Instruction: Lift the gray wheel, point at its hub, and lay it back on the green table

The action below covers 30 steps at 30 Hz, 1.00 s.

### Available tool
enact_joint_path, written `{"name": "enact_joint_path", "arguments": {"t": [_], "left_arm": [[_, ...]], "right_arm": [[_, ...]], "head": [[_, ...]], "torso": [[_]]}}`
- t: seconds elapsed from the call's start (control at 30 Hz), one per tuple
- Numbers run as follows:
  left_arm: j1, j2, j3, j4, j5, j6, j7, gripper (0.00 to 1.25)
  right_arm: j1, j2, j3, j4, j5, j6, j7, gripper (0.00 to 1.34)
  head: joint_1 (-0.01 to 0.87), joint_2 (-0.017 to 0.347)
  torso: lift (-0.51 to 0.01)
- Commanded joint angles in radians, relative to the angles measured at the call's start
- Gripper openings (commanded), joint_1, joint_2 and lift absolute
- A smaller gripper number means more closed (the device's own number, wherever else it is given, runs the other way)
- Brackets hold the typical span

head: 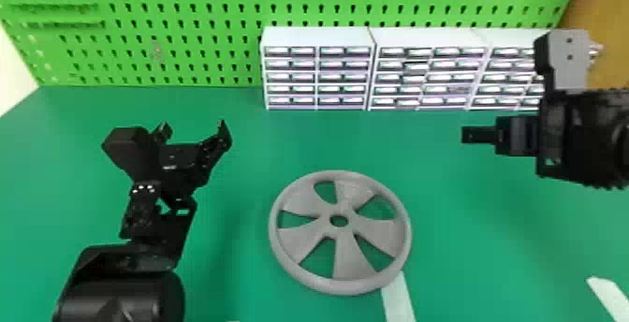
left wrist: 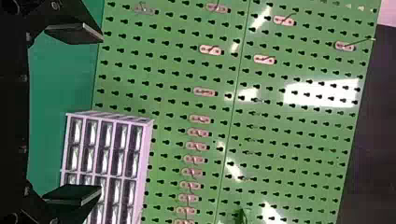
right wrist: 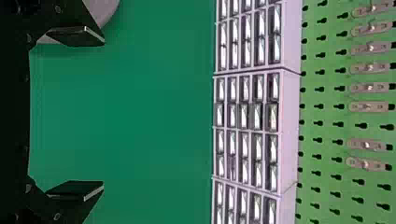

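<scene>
Locate the gray wheel [head: 350, 262] at lower center of the head view, lying flat on the green table [head: 243, 265], hub hole facing up and clear of both grippers. Note the left gripper [head: 194, 131] at center left of the frame, jaws spread and empty. Note the right gripper [head: 471, 135] at center right, extending inward from the right edge, jaws likewise spread and empty in the right wrist view. See also a white strip [head: 398, 302], running from the wheel's lower-right rim toward the bottom edge, white drawer cabinets [head: 318, 78] from upper center to upper right, and a green pegboard [head: 187, 59] across the top.
</scene>
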State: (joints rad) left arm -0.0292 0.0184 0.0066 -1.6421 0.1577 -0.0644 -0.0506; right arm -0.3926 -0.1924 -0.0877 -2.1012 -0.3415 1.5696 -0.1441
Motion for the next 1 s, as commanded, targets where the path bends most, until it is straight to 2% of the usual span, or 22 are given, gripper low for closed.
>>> {"name": "enact_joint_path", "arguments": {"t": [0.0, 0.2, 0.47, 0.6, 0.97], "left_arm": [[0.000, 0.000, 0.000, 0.001, 0.000, 0.000, 0.000, 1.10], [-0.002, 0.000, 0.000, 0.001, 0.002, 0.002, 0.000, 1.10], [-0.003, 0.000, -0.003, 0.002, 0.000, 0.002, 0.000, 1.10], [-0.003, 0.000, -0.002, 0.002, -0.001, 0.002, 0.000, 1.10], [-0.005, 0.000, -0.003, 0.005, -0.006, 0.003, 0.000, 1.10]], "right_arm": [[-0.031, 0.002, 0.006, 0.056, -0.017, 0.003, 0.000, 1.13], [-0.074, -0.009, 0.039, 0.139, -0.062, 0.003, 0.000, 1.12], [-0.101, 0.010, 0.060, 0.259, -0.056, 0.003, 0.000, 1.12], [-0.127, 0.008, 0.092, 0.325, -0.060, 0.003, 0.000, 1.12], [-0.163, 0.019, 0.143, 0.443, -0.074, 0.003, 0.000, 1.12]], "head": [[0.692, 0.048], [0.692, 0.048], [0.692, 0.048], [0.692, 0.048], [0.692, 0.048]], "torso": [[-0.093], [-0.093], [-0.093], [-0.093], [-0.093]]}}
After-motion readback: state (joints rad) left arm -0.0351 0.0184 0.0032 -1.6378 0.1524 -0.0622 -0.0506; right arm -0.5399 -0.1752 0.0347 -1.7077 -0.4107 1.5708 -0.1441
